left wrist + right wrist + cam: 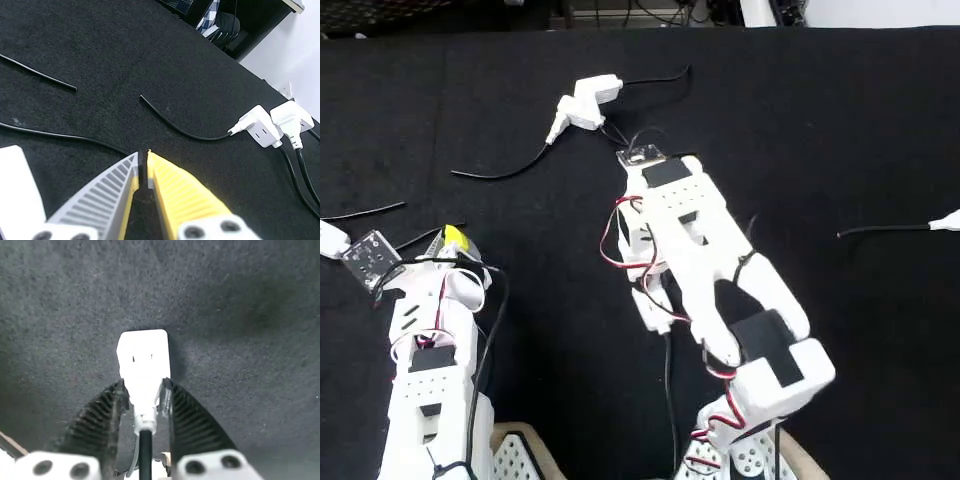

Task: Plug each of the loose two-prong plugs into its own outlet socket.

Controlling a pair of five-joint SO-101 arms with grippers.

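One black surface (840,120) carries two white arms (690,240). The right claw (144,384), low over the middle of the surface, is clamped on a white socket piece (143,357) with two slots. The left claw (143,159), near the left edge, is closed, possibly on a thin black cord (60,135). Two white plug bodies (585,100) lie touching at the far middle.

The table (840,120) is covered edge to edge in a black, felt-like cloth. Beyond its far edge, at twelve o'clock in the high view, dark cables (650,12) tangle beside a white post (757,10), and a pale wall (880,10) shows at one o'clock. The left wrist view shows a blue-and-white checked cloth (211,17) among dark furniture past the table's rim.
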